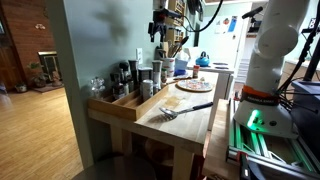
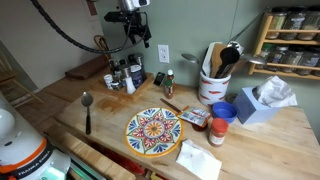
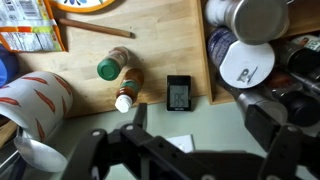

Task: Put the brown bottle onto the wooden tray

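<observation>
The wooden tray (image 1: 128, 106) is a long pale box along the table's wall edge, and it also shows in an exterior view (image 2: 99, 85). Dark shakers (image 1: 127, 74) and pale canisters (image 3: 245, 62) stand in it. A small reddish-brown bottle (image 2: 169, 86) stands at the near end of that cluster. It is outside the tray. I can pick it out in the wrist view. My gripper (image 2: 135, 40) hangs high above the cluster, also seen in an exterior view (image 1: 165, 32). In the wrist view (image 3: 200, 125) its fingers are spread, with nothing between them.
A black timer (image 3: 178, 93) and two small capped bottles (image 3: 108, 68) stand beside the tray. A colourful round plate (image 2: 153, 130), a spoon (image 2: 87, 108), a white utensil crock (image 2: 212, 85), a blue tissue box (image 2: 262, 102) and a red-lidded jar (image 2: 217, 131) are on the table. The wall is close behind.
</observation>
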You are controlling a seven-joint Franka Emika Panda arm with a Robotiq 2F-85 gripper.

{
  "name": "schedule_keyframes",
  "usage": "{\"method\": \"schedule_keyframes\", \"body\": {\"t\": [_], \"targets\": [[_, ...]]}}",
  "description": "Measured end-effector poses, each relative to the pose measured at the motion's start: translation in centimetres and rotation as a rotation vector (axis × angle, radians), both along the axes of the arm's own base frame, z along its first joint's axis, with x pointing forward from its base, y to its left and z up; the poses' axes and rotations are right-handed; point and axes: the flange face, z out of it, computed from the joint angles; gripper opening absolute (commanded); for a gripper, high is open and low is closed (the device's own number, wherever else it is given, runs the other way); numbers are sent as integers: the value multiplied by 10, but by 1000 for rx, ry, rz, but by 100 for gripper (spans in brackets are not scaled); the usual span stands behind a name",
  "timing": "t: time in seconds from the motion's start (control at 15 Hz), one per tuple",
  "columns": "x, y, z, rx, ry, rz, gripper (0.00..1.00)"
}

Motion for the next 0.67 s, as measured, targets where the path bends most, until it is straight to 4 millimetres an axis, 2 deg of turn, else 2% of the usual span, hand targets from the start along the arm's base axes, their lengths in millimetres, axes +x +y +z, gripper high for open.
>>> {"method": "schedule_keyframes", "body": {"t": [0.2,0.4,0.67], "targets": [[1,-35,-27,4,-25,-61,100],[-9,-63,-49,7,-31,-111,100],[-11,-66,-53,10,-28,-119,100]]}}
